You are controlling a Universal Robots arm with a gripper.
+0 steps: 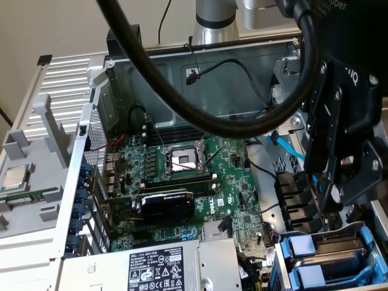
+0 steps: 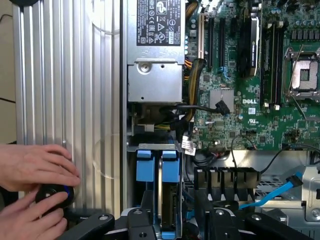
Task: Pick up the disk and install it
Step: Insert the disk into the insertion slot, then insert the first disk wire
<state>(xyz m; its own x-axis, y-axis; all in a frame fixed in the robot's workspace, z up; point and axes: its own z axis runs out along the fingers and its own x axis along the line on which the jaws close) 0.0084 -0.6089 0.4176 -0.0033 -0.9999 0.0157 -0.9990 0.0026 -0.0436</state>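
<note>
Spread black gripper (image 2: pixel 174 209) hovers over the blue-framed silver-grey metal disk (image 2: pixel 168 196). It sits on edge at the green motherboard's (image 1: pixel 237 203) four o'clock, its long axis nine-to-three in the exterior view.

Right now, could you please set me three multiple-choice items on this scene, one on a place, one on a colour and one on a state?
1. Where is the gripper?
A at the exterior view's far left
B over the blue-framed drive bays
C at the middle of the exterior view

2. What colour is the flat cable beside the bays?
A red
B yellow
C light blue

3. How is the processor socket?
A bare, with no cooler on it
B under a fan cooler
C hidden under a cloth

Answers:
1 B: it hangs above the bays at the exterior view's right.
2 C: the cable shows light blue against the grey metal.
3 A: its metal frame lies uncovered.
</note>
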